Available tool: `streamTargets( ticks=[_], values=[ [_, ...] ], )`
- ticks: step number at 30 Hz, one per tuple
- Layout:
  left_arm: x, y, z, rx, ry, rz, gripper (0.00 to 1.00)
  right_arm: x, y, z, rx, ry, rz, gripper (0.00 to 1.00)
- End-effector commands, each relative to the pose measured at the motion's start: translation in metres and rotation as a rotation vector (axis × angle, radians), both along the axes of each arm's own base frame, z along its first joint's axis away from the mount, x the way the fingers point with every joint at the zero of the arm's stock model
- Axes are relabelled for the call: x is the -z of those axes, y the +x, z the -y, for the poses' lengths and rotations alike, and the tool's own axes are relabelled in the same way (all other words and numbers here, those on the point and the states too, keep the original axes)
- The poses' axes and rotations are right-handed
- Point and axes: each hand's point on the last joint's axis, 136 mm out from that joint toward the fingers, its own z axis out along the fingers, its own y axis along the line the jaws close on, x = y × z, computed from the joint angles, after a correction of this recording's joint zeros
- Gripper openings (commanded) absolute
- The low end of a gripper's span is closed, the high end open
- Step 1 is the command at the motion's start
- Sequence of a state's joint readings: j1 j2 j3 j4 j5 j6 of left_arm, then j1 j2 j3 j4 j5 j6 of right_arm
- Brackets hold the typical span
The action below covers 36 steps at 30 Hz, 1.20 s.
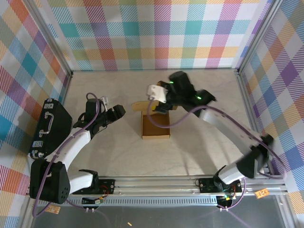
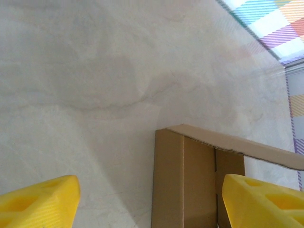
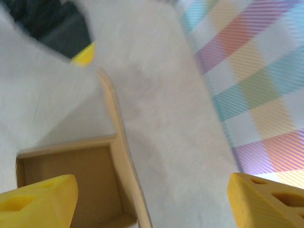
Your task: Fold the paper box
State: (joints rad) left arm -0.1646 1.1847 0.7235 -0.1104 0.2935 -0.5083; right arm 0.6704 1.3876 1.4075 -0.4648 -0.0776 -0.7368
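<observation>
Now, left gripper and right gripper both open, the paper box's walls stand; next I'd fold its lid flap over.

No writing, label, brand, number or sign could be read on the paper box, the black case or the table.

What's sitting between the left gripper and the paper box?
Nothing visible. From above, bare table is all that separates the open left gripper from the paper box. The black case lies on the arm's far side.
</observation>
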Motion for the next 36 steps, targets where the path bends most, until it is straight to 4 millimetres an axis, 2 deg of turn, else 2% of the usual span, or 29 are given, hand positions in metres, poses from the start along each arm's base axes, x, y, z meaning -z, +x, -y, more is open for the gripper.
streamTargets(
  ticks=[1,4,7,11,16,21,28,32,36],
  values=[
    [-0.02,0.011,-0.005,0.025,0.063,0.145,0.77,-0.036,0.01,0.041,0.149,0.386,0.009,0.8],
    [-0.023,0.01,-0.008,0.031,0.1,0.248,0.75,0.002,0.008,0.089,0.298,0.495,-0.026,0.76],
    [-0.023,0.007,-0.008,0.035,0.137,0.38,0.72,0.046,0.004,0.119,0.418,0.536,-0.056,0.7],
    [-0.023,0.007,0.005,0.123,0.214,0.518,0.7,0.085,0.006,0.121,0.437,0.499,-0.124,0.65],
    [-0.014,0.018,0.022,0.239,0.263,0.606,0.71,0.118,0.027,0.106,0.371,0.416,-0.156,0.66],
    [-0.019,0.029,0.041,0.327,0.277,0.734,0.72,0.13,0.047,0.096,0.283,0.416,-0.186,0.65],
    [-0.027,0.038,0.061,0.402,0.229,0.851,0.72,0.127,0.058,0.076,0.147,0.447,-0.188,0.62],
    [-0.027,0.042,0.07,0.431,0.212,0.874,0.69,0.128,0.06,0.067,0.097,0.466,-0.235,0.52],
    [-0.025,0.045,0.076,0.446,0.21,0.872,0.61,0.128,0.056,0.063,0.066,0.478,-0.266,0.38]
  ],
)
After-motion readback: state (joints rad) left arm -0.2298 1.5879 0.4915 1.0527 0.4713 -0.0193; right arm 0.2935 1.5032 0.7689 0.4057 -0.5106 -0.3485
